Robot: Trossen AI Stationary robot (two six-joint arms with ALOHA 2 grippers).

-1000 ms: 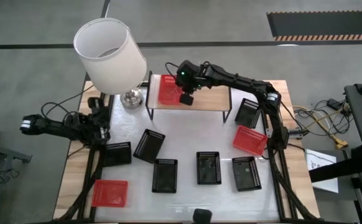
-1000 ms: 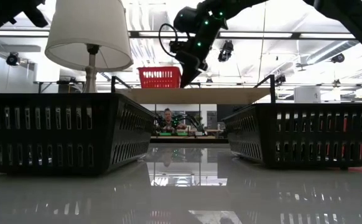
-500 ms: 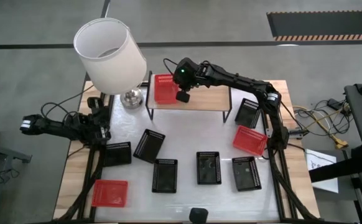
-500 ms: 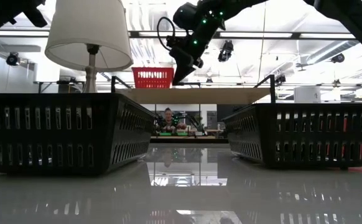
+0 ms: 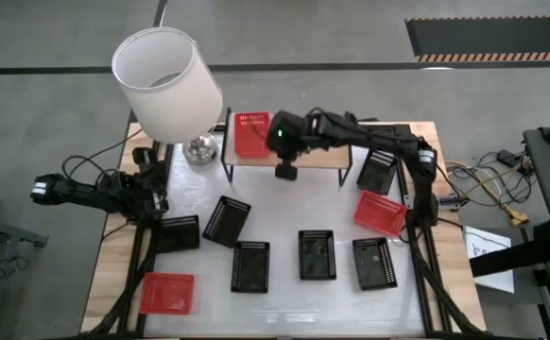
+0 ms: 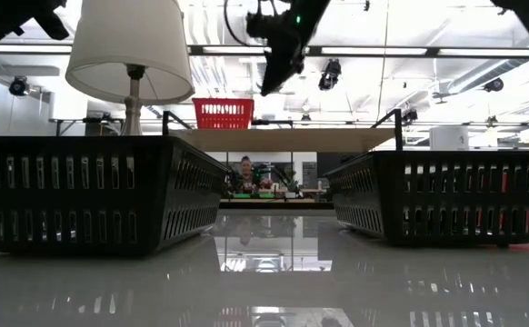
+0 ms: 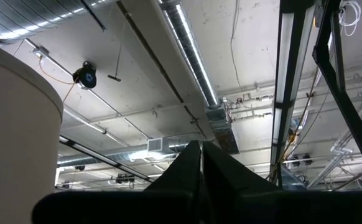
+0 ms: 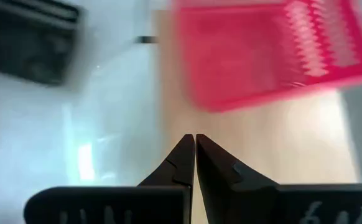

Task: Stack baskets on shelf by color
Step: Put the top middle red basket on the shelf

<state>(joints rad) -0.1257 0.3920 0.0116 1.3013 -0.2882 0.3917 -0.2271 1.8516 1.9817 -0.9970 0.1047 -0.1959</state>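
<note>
One red basket (image 5: 249, 134) (image 6: 222, 113) (image 8: 268, 53) stands flat on the left end of the shelf (image 5: 308, 151) (image 6: 283, 139). My right gripper (image 5: 286, 168) (image 6: 269, 86) (image 8: 194, 138) hangs shut and empty above the shelf's near edge, right of that basket and well clear of it. Two more red baskets (image 5: 380, 212) (image 5: 166, 292) and several black ones (image 5: 250, 265) (image 5: 317, 255) lie on the table. My left gripper (image 5: 150, 194) (image 7: 201, 146) rests shut at the table's left edge, pointing up at the ceiling.
A table lamp with a white shade (image 5: 166, 85) (image 6: 130, 50) stands at the shelf's left end. A black basket (image 5: 379, 171) lies right of the shelf, others (image 5: 227, 221) (image 5: 178, 233) (image 5: 369, 263) in front. Two black baskets (image 6: 83, 193) (image 6: 446, 195) fill the low view's foreground.
My right gripper was at the red basket's right edge on the shelf. The basket slid a little toward the shelf's left end. The gripper then rose and drew back toward the table's near edge, leaving the basket on the shelf.
</note>
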